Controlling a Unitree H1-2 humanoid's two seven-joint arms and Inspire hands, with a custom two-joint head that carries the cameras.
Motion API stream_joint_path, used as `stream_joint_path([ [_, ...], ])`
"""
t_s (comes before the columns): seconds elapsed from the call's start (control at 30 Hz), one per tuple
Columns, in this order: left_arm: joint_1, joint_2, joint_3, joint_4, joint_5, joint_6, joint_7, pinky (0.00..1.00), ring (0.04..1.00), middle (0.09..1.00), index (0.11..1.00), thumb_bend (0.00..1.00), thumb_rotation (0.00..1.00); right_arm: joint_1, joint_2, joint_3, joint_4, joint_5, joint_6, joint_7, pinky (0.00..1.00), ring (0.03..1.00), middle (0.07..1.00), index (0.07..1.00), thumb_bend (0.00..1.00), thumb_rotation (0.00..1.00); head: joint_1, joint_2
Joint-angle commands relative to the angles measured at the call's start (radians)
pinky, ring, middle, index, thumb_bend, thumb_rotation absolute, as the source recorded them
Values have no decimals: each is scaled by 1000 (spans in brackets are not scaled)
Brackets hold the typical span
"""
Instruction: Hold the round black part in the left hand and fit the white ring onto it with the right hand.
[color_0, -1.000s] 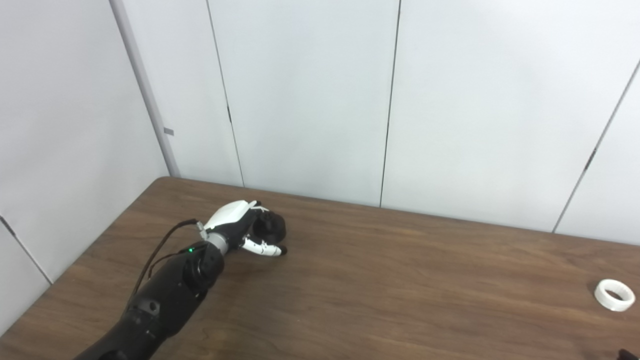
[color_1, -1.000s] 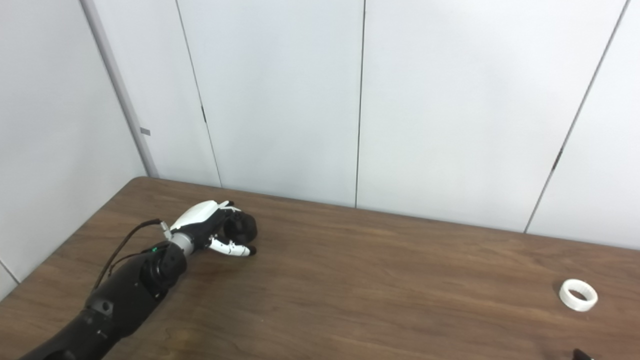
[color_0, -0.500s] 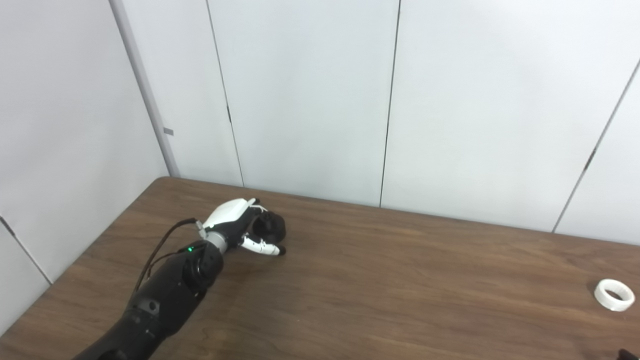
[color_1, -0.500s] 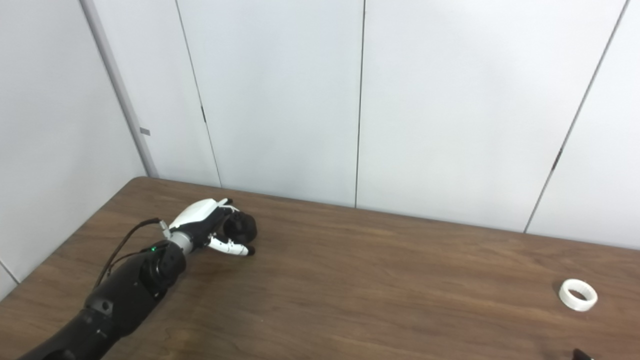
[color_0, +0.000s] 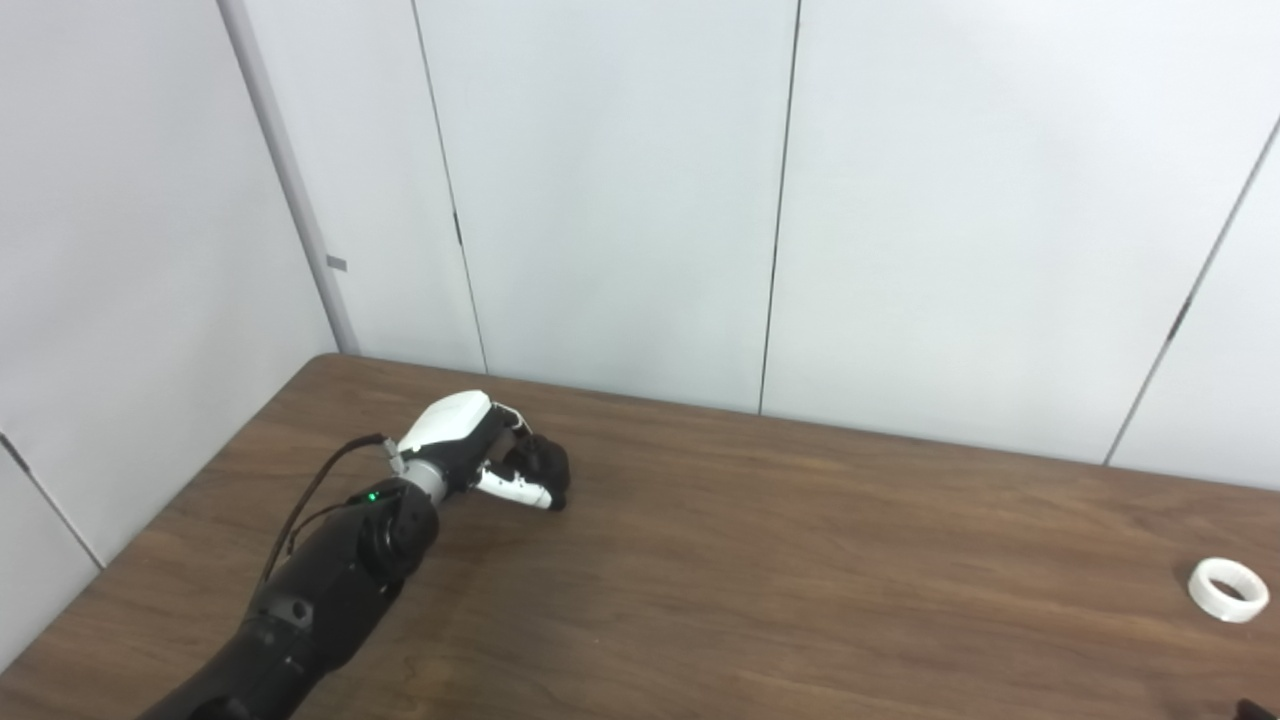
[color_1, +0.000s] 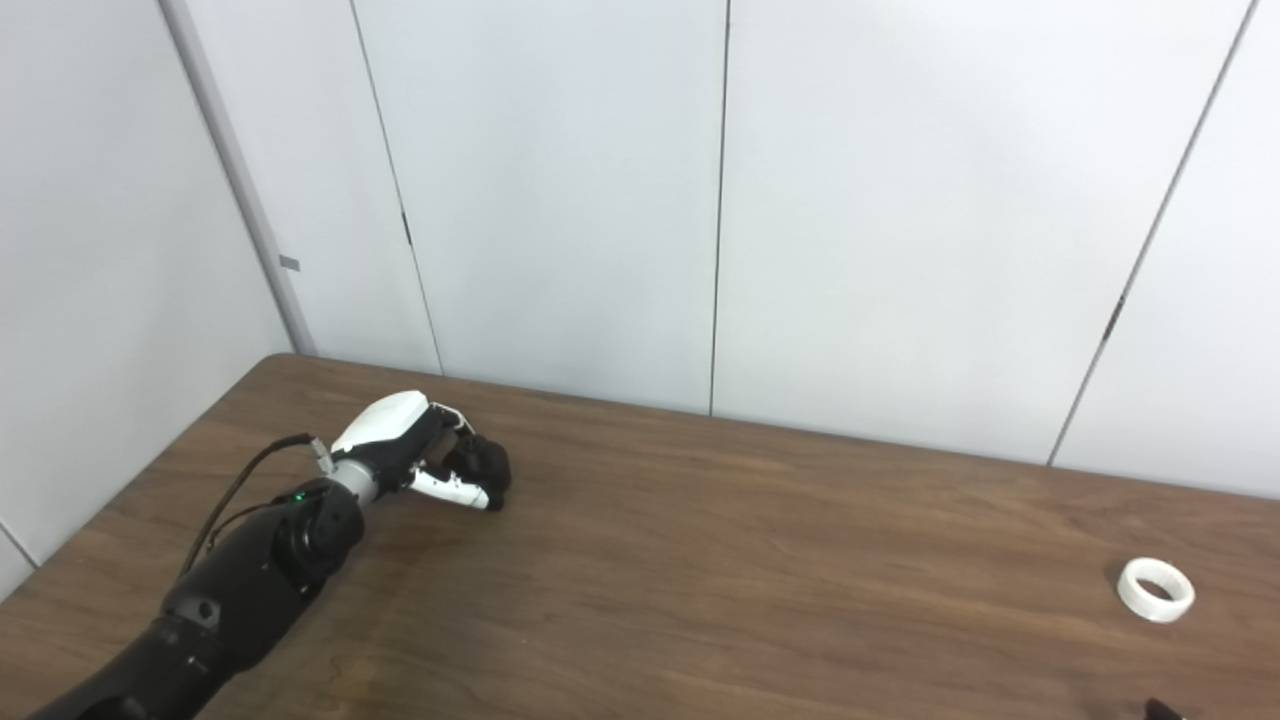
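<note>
Left hand (color_0: 470, 455) seemingly clamped on round black part (color_0: 543, 465); white ring (color_0: 1228, 590) far right.

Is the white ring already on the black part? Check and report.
No, the ring lies alone at the table's right end, far from the black part in the left hand.

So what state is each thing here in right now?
left hand: fingers closed around the round black part
round black part: in the left hand, low at the table
white ring: lying flat on the table, untouched
right hand: mostly out of view
</note>
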Motion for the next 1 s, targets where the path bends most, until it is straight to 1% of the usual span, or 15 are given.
stream_joint_path([
  [0.0, 35, 22, -13, 30, 14, 2, -33, 1000, 907, 828, 481, 515, 47, 3, -22, -10, 4, 2, 7, 1, 1000, 1000, 1000, 1000, 986, 475, 0, 2],
  [0.13, 35, 23, -16, 32, 19, -2, -37, 1000, 905, 825, 479, 514, 47, 4, -24, -10, -1, -1, 10, 1, 1000, 1000, 1000, 1000, 991, 483, -1, 4],
  [0.33, 35, 18, -23, 48, 22, -40, -29, 1000, 888, 815, 480, 515, 50, 2, -25, -6, -2, -8, 9, 1, 1000, 1000, 1000, 1000, 981, 487, -9, 4],
  [0.5, 50, 7, -26, 21, 19, -54, -27, 1000, 879, 802, 480, 515, 49, 2, -23, -3, -11, -11, 12, 2, 1000, 1000, 1000, 1000, 971, 488, -24, 6],
  [0.63, 72, -5, -30, -16, 18, -83, -7, 1000, 865, 793, 478, 516, 48, 1, -21, -2, -21, -2, 24, 2, 1000, 1000, 1000, 1000, 960, 481, -36, 8],
  [0.8, 101, -27, -35, -84, 28, -76, 5, 1000, 863, 796, 479, 516, 48, -6, -6, -15, -32, 9, 43, -14, 1000, 1000, 1000, 1000, 922, 430, -43, 11],
  [0.9, 114, -38, -36, -127, 36, -75, 9, 1000, 861, 794, 479, 516, 47, -18, 2, -22, -30, 1, 30, -25, 1000, 1000, 1000, 1000, 893, 413, -50, 10],
  [0.97, 121, -45, -38, -156, 46, -78, 16, 1000, 858, 791, 478, 515, 49, -32, 4, -28, -28, -12, 22, -35, 977, 1000, 1000, 1000, 844, 393, -54, 10],
])
